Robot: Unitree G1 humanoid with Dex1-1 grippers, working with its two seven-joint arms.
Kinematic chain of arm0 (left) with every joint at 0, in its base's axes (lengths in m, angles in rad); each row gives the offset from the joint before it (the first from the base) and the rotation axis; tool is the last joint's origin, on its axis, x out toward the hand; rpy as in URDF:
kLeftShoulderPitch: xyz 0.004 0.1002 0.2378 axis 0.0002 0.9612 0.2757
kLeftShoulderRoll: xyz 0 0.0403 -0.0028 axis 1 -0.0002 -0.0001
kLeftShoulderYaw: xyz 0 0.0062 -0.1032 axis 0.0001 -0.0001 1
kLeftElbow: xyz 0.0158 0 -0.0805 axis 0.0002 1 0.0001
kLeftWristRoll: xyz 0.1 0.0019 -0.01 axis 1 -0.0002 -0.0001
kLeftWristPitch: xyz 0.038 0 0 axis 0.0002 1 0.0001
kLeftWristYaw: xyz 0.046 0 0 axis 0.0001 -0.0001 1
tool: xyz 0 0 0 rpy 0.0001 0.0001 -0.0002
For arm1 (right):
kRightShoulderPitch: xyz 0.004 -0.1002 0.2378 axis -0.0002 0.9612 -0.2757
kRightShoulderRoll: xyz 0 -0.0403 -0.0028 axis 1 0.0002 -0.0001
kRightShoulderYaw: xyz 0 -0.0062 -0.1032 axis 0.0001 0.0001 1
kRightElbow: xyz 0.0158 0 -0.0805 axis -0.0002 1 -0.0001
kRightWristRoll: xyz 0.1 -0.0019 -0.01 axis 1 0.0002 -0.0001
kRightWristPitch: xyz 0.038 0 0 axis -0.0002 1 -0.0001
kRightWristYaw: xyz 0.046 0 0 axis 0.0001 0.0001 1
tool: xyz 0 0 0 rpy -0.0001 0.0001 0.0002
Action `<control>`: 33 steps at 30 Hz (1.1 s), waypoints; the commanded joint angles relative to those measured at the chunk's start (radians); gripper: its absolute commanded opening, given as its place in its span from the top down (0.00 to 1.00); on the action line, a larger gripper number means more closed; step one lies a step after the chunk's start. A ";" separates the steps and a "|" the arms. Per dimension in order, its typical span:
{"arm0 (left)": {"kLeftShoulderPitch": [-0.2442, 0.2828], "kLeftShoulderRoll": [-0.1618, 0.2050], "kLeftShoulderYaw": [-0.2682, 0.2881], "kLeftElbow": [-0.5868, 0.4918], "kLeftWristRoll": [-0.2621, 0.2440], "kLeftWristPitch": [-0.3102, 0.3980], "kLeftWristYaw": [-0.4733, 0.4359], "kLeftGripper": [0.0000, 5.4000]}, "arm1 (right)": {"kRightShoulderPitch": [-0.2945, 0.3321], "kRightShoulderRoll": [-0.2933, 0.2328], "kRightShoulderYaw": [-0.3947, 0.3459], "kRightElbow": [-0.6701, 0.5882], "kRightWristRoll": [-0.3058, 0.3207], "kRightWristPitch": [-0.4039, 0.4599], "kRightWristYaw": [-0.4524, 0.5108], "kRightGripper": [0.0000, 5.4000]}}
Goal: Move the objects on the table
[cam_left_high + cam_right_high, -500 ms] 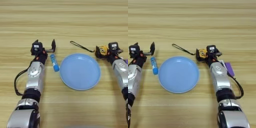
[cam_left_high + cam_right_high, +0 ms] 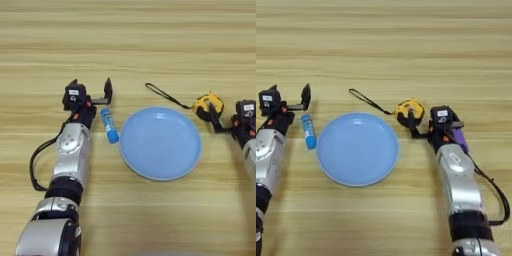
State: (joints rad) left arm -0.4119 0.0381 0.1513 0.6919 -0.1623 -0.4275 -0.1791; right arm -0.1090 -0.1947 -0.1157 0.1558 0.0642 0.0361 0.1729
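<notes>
"Comparing this with half a second before, what had shifted?" asked Mia.

"The right hand (image 2: 415,127) had drawn back toward 4 o'clock, and the tape measure (image 2: 408,111) had slid a little the same way. The plate (image 2: 160,145) had not moved, so the camera was not the cause."

"Was the tape gripped, then?"

"I could not tell. The hand lay against the tape's 4 o'clock side, touching it. The tape sat on the desk (image 2: 128,40) at 2 o'clock of the plate, just off the rim, and its strap (image 2: 165,95) trailed toward 10 o'clock."

"So what did that mean for the task?"

"My guess was that the tape had started moving, by drag or by grip, but it was still outside the plate and resting on the wood."

"And the left side?"

"Hardly any change. The left hand (image 2: 91,86) stood spread wide at 10 o'clock of the plate and held nothing. The glue stick (image 2: 109,126) lay at the plate's 9 o'clock, just at 5 o'clock of that hand and apart from it."

"Anything else?"

"A purple block (image 2: 458,137) lay beside the right wrist, at the plate's 3 o'clock. It looked untouched, like the glue."
</notes>
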 commanded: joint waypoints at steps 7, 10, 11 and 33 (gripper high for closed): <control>-0.009 0.000 -0.004 -0.008 0.007 -0.001 0.004 0.00 | 0.077 -0.011 0.012 -0.117 0.016 0.078 0.035 0.01; -0.009 0.000 -0.004 -0.009 0.008 0.000 0.005 0.00 | 0.109 -0.012 0.016 -0.164 0.017 0.087 0.046 0.01; -0.009 -0.001 -0.004 -0.009 0.008 0.000 0.005 0.00 | 0.117 -0.013 0.014 -0.171 0.016 0.090 0.046 0.01; -0.002 0.000 -0.006 -0.022 0.008 0.004 0.004 0.00 | 0.097 -0.054 -0.035 -0.026 0.043 0.090 0.073 0.01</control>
State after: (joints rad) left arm -0.4118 0.0374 0.1502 0.6789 -0.1620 -0.4274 -0.1792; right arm 0.0052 -0.2394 -0.1520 0.1019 0.0856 0.1166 0.2245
